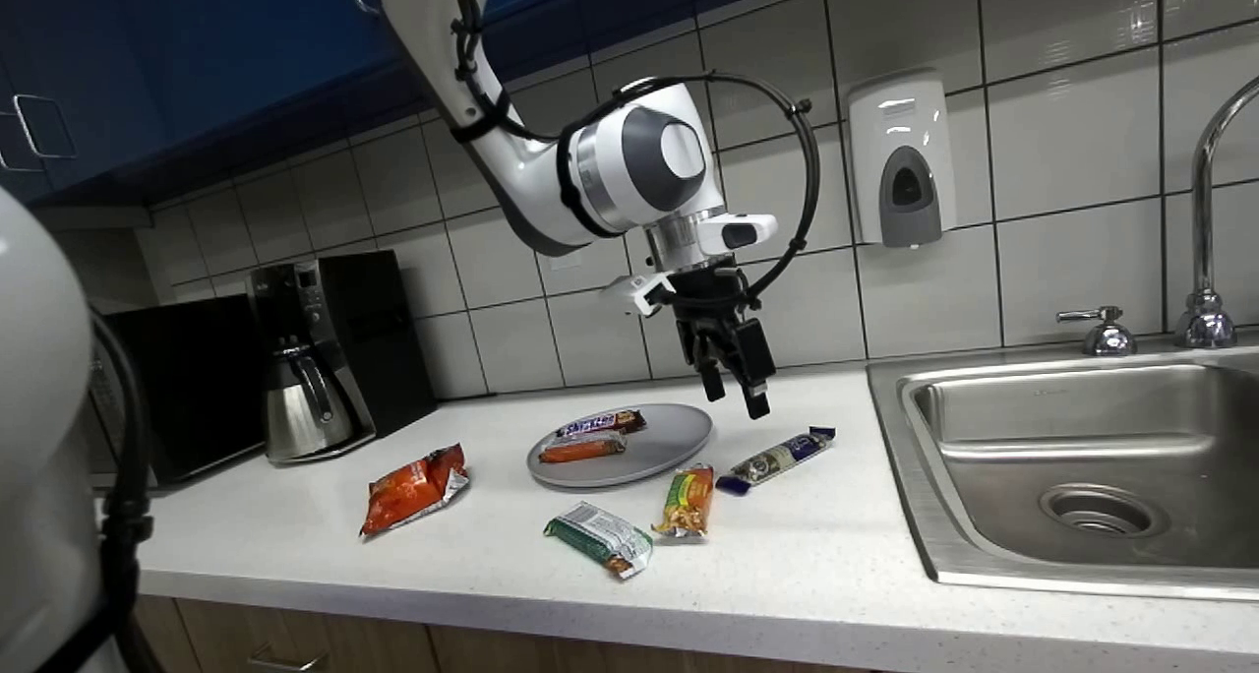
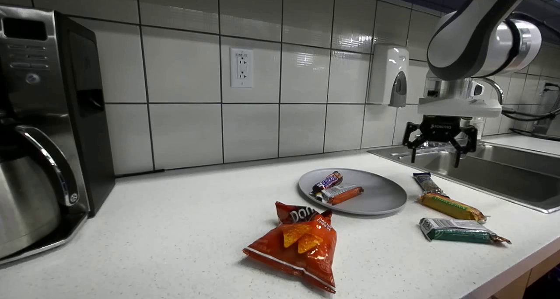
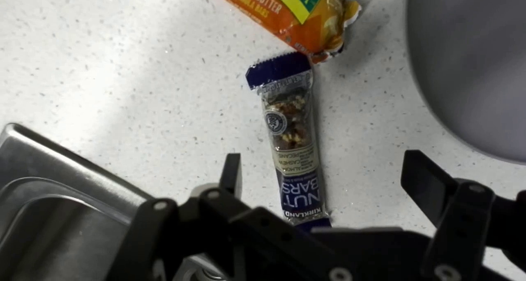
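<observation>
The end effector hangs above the desk with its fingers spread wide, and nothing is held between them. Below it, not touched, lies the nut bar; in the wrist view it runs lengthwise into the opening, nearer to one finger than to the other. At its far dark blue tip is the granola bar, and the two wrappers seem to touch there. To one side of the end effector stands the grey plate, and to the opposite side is the sink. Farther out, past the granola bar, lies the green bar, and well apart, beyond the plate, the red chip bag. As for progress, the Snickers bar and the orange-wrapped bar rest close together on the plate, while the nut bar, granola bar, green bar and chip bag lie outside it, none of them gripped. The wrist view makes the lettering of the nut bar readable, but does not show the green bar, the chip bag or the two bars on the plate; both exterior views do. In an exterior view also the drain inside the sink is visible, which the wrist view does not show.
</observation>
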You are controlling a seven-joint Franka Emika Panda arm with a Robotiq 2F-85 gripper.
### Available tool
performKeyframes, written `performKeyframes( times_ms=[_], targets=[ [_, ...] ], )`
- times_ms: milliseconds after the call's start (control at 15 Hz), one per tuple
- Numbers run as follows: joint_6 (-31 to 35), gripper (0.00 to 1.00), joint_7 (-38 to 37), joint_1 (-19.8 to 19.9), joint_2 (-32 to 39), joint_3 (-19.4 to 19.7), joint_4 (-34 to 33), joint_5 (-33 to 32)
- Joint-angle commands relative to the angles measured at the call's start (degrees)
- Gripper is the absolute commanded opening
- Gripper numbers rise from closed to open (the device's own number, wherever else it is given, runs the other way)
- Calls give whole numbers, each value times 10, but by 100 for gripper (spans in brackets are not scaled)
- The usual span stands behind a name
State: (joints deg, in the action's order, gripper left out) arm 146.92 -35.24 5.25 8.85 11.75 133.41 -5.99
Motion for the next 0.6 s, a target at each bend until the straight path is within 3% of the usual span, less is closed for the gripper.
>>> performKeyframes(
  times_ms=[0, 533],
  targets=[
    [21, 100, 46, 14, -2, 3, 13, 17],
    [43, 100, 41, 15, 49, 21, -6, 17]
  ],
)
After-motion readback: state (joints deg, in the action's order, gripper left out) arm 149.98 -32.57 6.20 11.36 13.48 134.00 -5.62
